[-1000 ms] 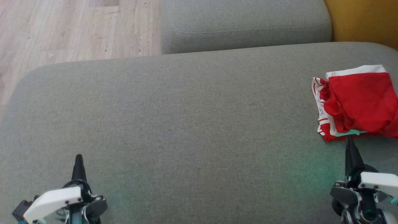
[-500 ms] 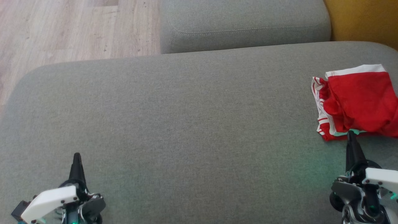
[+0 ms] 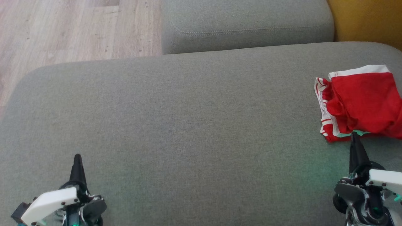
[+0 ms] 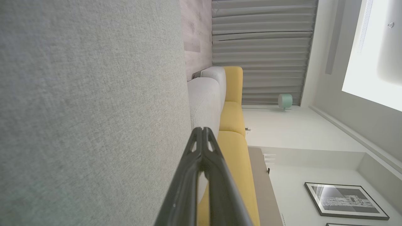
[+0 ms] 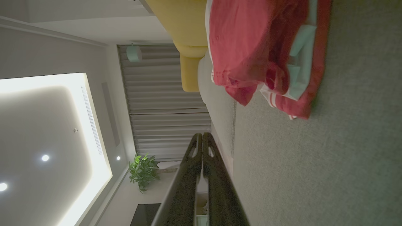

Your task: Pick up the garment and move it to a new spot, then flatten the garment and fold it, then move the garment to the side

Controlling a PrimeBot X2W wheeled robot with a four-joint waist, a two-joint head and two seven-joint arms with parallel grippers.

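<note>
The garment [image 3: 361, 102] is red with white trim, folded into a rough square at the right edge of the grey sofa seat [image 3: 188, 125]. It appears again in the right wrist view as the garment [image 5: 260, 53], bunched with white stripes along one side. My right gripper [image 3: 355, 135] is shut and empty, its tip just below the garment's near edge; the same shut right gripper [image 5: 202, 135] shows in its own view. My left gripper [image 3: 77, 157] rests shut and empty at the lower left of the seat, far from the garment, and the left gripper [image 4: 202, 129] shows fingers pressed together.
A second grey cushion [image 3: 248, 25] lies beyond the seat, with a yellow sofa part [image 3: 367, 22] at the top right. Wooden floor [image 3: 62, 31] lies past the seat's left and far edge. The seat's broad middle is bare fabric.
My right gripper crept slightly forward toward the garment's near edge in the first half second, then stayed put. The left gripper barely shifted. The garment has not moved.
</note>
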